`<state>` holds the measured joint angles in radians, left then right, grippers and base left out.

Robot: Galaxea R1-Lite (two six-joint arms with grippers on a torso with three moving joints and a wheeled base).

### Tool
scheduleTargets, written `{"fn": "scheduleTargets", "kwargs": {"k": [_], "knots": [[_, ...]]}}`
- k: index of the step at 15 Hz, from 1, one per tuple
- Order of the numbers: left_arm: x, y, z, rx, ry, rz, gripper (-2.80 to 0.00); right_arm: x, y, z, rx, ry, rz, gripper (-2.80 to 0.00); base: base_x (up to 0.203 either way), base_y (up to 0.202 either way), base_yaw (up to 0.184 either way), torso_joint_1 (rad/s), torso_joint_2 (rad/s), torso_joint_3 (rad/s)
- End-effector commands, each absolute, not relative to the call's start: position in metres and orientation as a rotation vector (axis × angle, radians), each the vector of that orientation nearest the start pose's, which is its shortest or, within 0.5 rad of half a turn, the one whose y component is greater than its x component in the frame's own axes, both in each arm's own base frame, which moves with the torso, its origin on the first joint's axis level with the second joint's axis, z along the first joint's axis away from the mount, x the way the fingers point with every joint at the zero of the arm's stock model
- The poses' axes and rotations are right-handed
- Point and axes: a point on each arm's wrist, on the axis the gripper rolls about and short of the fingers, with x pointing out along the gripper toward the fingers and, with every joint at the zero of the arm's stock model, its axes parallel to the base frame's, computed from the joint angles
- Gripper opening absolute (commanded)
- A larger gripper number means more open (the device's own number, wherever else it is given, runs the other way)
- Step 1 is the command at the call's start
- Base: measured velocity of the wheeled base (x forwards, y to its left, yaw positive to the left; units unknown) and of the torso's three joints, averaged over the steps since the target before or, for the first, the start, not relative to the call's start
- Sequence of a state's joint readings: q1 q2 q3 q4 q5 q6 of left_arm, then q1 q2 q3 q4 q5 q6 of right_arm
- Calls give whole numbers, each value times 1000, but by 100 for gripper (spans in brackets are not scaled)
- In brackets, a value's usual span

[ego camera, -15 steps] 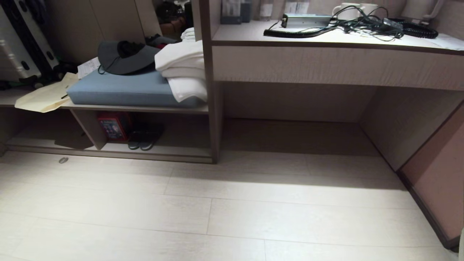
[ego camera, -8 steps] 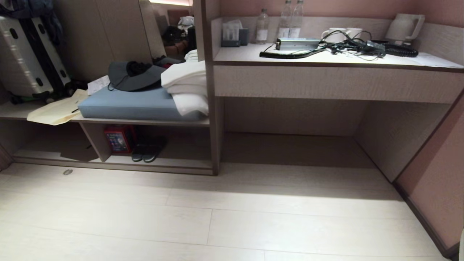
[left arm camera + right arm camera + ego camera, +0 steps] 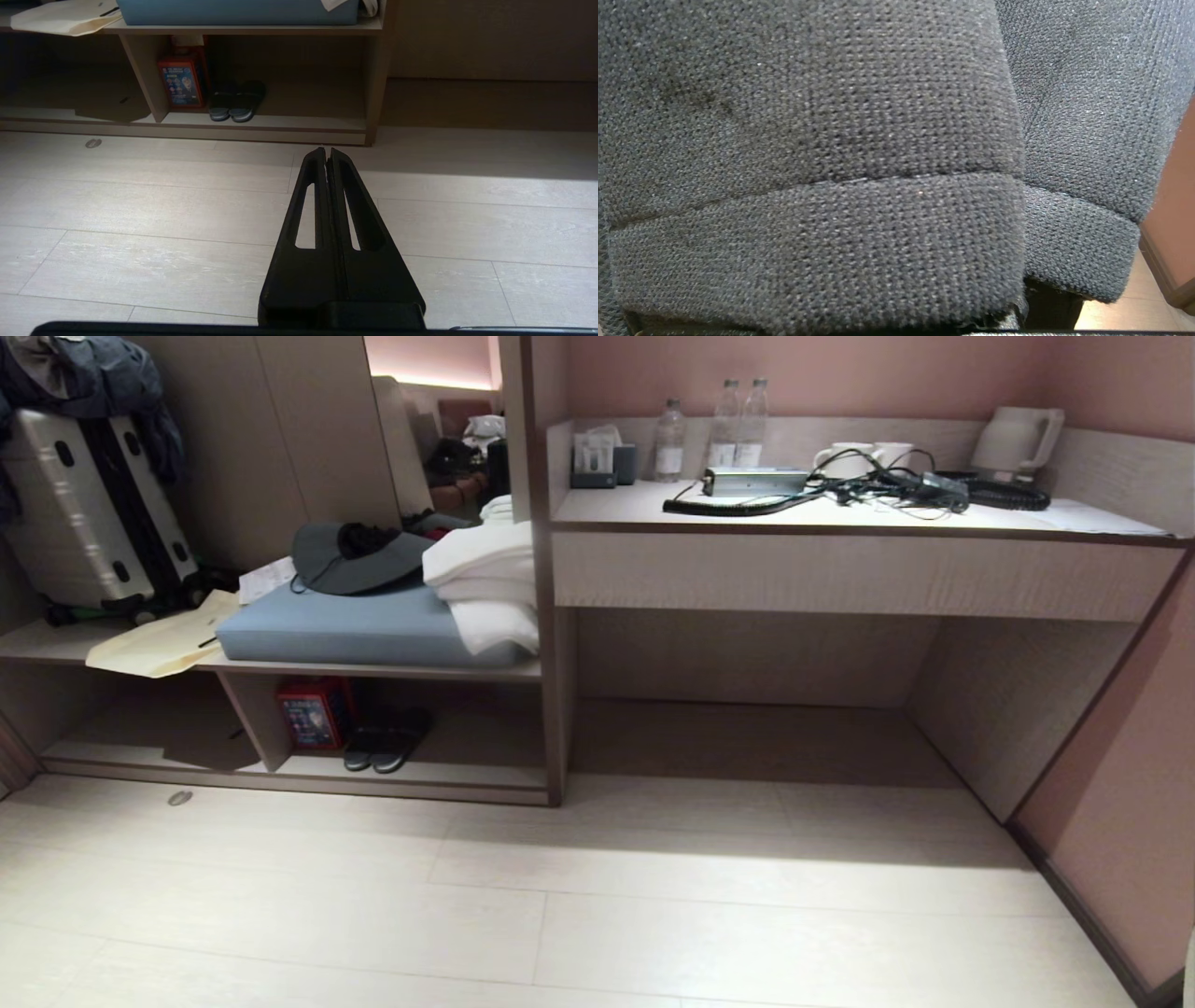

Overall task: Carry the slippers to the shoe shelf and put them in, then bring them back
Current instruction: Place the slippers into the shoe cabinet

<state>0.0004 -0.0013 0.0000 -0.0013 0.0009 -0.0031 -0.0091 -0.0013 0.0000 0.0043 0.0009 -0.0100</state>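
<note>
Pale plank floor (image 3: pixel 597 915) stretches out ahead of us, and at its far side sits the shoe shelf (image 3: pixel 448 775), tucked low to the left of the long counter (image 3: pixel 616 504) with its bottles and cables. On top of the shoe shelf lies a blue cushion (image 3: pixel 345 630). In its right-hand cubby we spot a red box (image 3: pixel 313 712) against the divider and, just beside it, a dark pair of shoes (image 3: pixel 387 751), which is not our pair.

So where are the slippers (image 3: pixel 812 186)? Right up against the right wrist camera: grey knit fabric fills that view, two pieces side by side, each with a wide band across it. We can't see the right pincer itself behind all that cloth, but it reads as closed, and by our judgement it is clamped on the slippers.

The left pincer (image 3: pixel 327 150) hangs over the floor, well short of the shoe shelf, its two fingers pressed together on nothing. It looks like a passenger here.

Our call on progress: about halfway. The slippers are picked up and in transit, and the shoe shelf is in sight but well apart from us. The open space right of the dark pair looks like the spot. Putting them in and bringing them back are both left to do.
</note>
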Motion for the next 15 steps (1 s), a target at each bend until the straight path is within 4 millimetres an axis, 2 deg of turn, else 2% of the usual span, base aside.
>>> {"fn": "scheduleTargets", "kwargs": {"k": [1, 5, 15], "knots": [[-23, 0, 76, -4, -2, 3, -280, -23, 0, 75, -11, 3, -9, -280, 0, 0, 0, 0, 0, 0], [-23, 0, 76, -6, -2, 3, -280, -23, 0, 75, -11, 4, -8, -280, 0, 24, 1, 0, 0, 2], [-23, 0, 76, -8, -1, 2, -280, -23, 0, 75, -10, 2, -8, -280, 0, 189, -2, 2, 3, 3]]}}
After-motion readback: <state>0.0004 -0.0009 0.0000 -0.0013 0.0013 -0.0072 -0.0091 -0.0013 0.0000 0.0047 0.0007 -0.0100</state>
